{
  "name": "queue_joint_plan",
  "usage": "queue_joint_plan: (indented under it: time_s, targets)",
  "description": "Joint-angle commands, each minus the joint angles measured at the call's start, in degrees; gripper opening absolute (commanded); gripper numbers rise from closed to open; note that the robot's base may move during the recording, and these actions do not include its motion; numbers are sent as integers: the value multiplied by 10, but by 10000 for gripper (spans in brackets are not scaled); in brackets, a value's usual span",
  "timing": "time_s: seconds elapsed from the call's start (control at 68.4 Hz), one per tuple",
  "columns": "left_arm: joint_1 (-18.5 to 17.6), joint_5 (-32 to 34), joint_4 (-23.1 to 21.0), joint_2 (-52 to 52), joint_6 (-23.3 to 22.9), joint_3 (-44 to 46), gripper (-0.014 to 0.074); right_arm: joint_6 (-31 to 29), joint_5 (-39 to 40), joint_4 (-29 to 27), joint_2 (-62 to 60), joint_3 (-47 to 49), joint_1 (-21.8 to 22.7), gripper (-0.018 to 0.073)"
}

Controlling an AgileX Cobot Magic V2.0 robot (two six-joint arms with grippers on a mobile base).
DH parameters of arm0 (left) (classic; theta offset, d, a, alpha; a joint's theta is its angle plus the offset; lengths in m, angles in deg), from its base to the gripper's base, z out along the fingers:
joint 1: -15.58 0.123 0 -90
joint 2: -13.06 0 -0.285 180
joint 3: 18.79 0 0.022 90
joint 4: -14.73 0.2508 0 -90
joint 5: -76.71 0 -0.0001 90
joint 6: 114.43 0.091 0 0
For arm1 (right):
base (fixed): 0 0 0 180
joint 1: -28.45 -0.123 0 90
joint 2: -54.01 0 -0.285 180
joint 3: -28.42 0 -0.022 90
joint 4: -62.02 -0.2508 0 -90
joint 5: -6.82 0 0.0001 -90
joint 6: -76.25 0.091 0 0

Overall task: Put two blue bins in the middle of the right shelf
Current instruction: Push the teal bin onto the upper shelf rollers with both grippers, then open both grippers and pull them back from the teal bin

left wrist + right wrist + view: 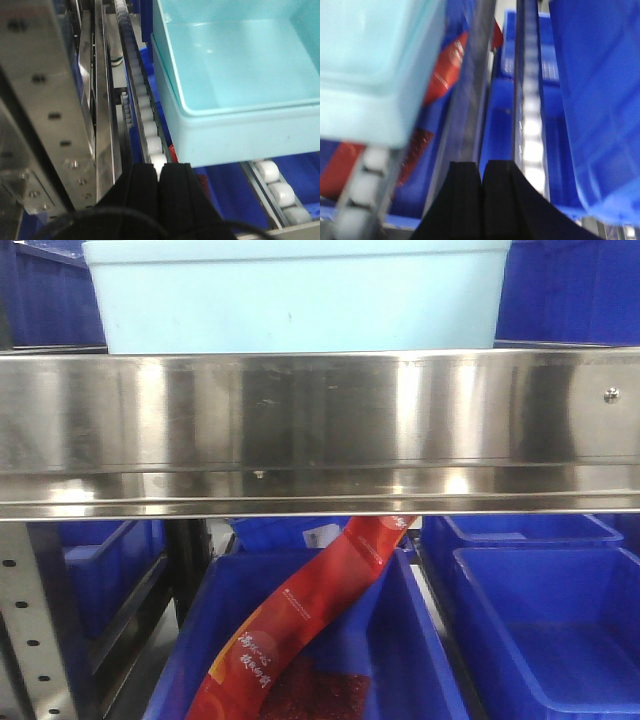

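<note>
Surface: brushed steel shelf rail point(320, 425), mirror-bright, screw near right end; white rollers point(152, 145) behind.
Pale aqua bin point(300, 300): on rollers just behind rail; second nested inside point(235, 65).
Room: open gap left of bin.
Writing: red packet point(300, 625) below, text unreadable.
Left gripper point(160, 175): closed, empty.
Right gripper point(481, 175): closed, empty.

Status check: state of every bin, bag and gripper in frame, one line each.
pale aqua bins: two nested, resting on the shelf rollers, top one empty
left gripper: shut, holding nothing
right gripper: shut, holding nothing
red bag: leaning in the lower blue bin
right-hand lower blue bin: empty
</note>
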Motion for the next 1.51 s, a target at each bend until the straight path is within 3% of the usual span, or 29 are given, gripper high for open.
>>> queue_joint_plan:
  time_s: [0.0, 0.219, 0.556, 0.848, 1.492]
  targets:
    - [0, 57, 1, -55, -12, -64, -111, 1, 51, 8, -37, -56, 5, -162]
    - [0, 119, 1, -200, -13, -207, -111, 1, 168, 8, -162, -212, 5, -162]
    - [0, 127, 1, -379, -13, -304, -111, 1, 292, 8, -398, -369, 5, -162]
    - [0, 124, 5, -421, -13, -308, -111, 1, 295, 8, -529, -383, 5, -162]
    - [0, 124, 5, -421, -13, -308, -111, 1, 299, 8, -531, -383, 5, -162]
